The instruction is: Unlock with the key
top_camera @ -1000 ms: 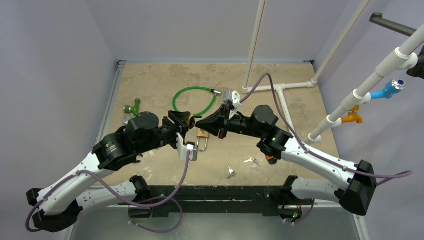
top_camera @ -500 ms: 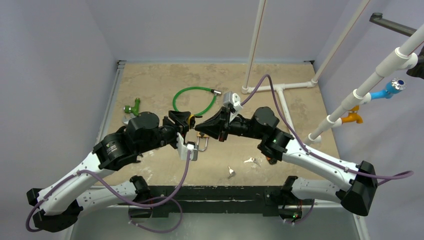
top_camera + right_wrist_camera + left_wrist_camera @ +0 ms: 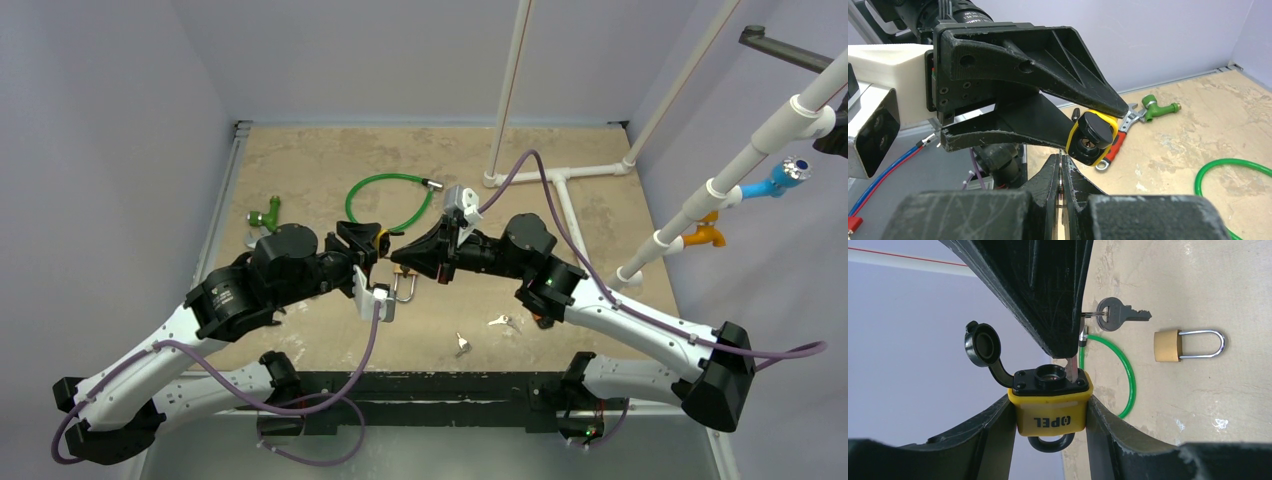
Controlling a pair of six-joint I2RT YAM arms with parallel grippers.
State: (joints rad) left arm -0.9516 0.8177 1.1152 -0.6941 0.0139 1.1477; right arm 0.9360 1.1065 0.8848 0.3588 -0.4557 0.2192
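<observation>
Left gripper: the left gripper (image 3: 372, 242) is held above the table, its black fingers closed on either side of the yellow padlock with a black face (image 3: 1050, 410).
Padlock: it is clamped by its yellow body, lettering upside down in the left wrist view, black shackle pointing back between the fingers.
Dust cap: the round black cap (image 3: 982, 344) is flipped open to one side, baring the round keyhole (image 3: 1050, 374).
Right gripper: the right gripper (image 3: 1061, 167) faces the left one, its jaws pressed nearly together on the thin silver key (image 3: 1071, 372).
Key: its tip meets the padlock's black face just beside the keyhole; whether it has entered cannot be told.
Second key: a black-headed key (image 3: 1111, 315) hangs on a ring beside the right gripper's finger.
Table: on the tan table (image 3: 300, 160) lie a small brass padlock (image 3: 1168, 345) and a green cable loop (image 3: 1124, 375), near each other.
</observation>
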